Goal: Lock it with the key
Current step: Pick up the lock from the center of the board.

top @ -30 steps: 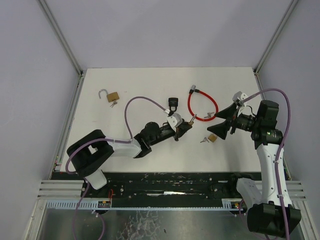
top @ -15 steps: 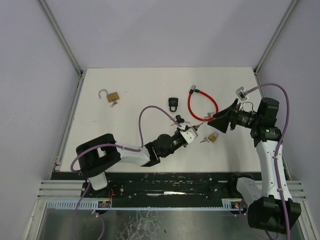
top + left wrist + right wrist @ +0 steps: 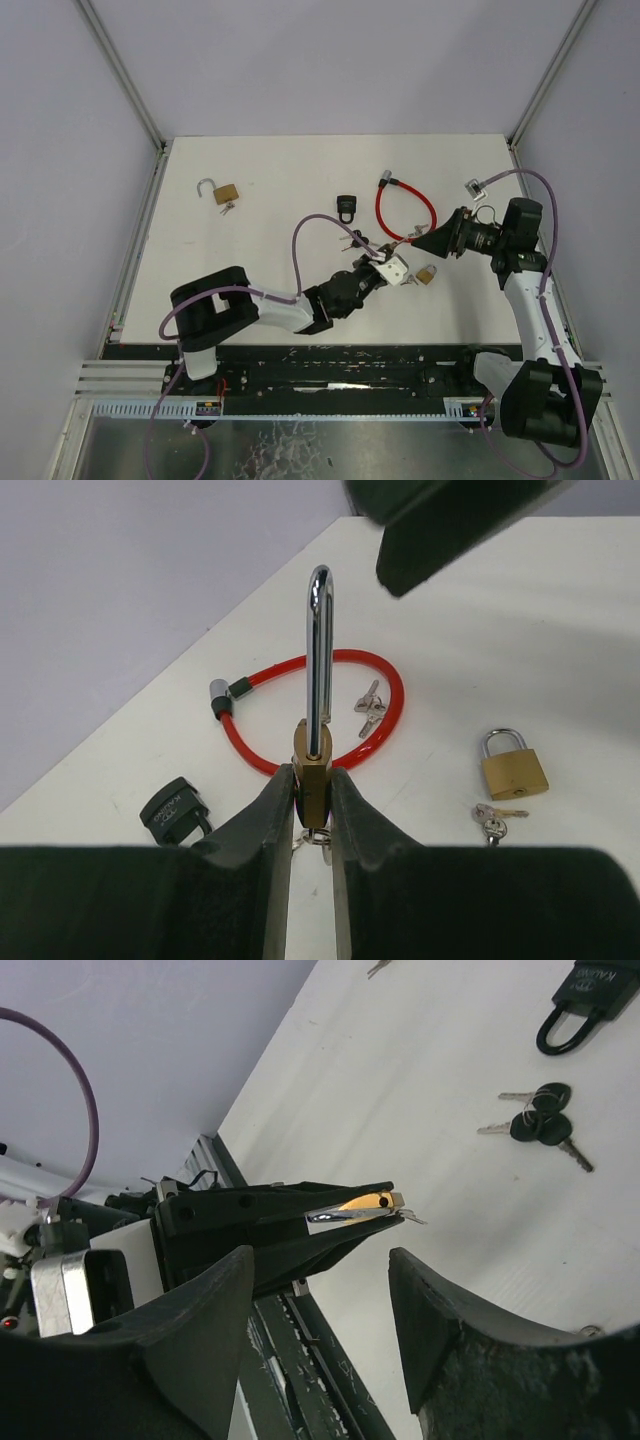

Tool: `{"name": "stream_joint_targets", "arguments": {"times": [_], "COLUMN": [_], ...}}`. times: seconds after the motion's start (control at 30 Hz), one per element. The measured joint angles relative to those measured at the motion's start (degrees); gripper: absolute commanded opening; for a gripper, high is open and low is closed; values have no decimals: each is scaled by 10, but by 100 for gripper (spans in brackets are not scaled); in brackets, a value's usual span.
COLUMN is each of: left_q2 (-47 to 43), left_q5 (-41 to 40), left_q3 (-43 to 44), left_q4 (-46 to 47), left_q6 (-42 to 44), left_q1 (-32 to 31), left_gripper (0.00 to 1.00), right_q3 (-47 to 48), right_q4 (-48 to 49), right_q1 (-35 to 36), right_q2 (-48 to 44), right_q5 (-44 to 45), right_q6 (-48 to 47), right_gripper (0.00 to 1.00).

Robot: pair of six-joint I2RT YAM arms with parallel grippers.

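Peering from the left wrist, we see left fingers (image 3: 262,825) pinching the brass padlock (image 3: 314,760); only the right wrist shows right fingers (image 3: 195,1310) apart.

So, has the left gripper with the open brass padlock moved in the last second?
Yes. The left gripper went right and toward the near table edge, away from the small black padlock, nearing the closed brass padlock.

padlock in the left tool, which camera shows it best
Left wrist: the padlock stands upright, close and sharp, clamped in the left tool. Right wrist shows it only end-on, partly hidden; in top external it can hardly be made out.
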Motion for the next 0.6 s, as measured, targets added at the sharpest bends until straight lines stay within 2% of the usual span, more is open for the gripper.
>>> {"name": "stream_joint_targets", "arguments": {"times": [0.33,0.6], "left_q2": [35,43], "left_q5": [-51,-66], "left_q3": [28,41], "left_q4": [0,0], "left_q6": [43,64], "left_q1": [-18,-23], "left_gripper": [0,0], "right_q3": [-12,-12], "right_q4": [48,62], "right_q1": [42,49], "right_q2": [49,49], "right_q5": [35,51], "right_q6": [56,65], "right_gripper": [61,54]}}
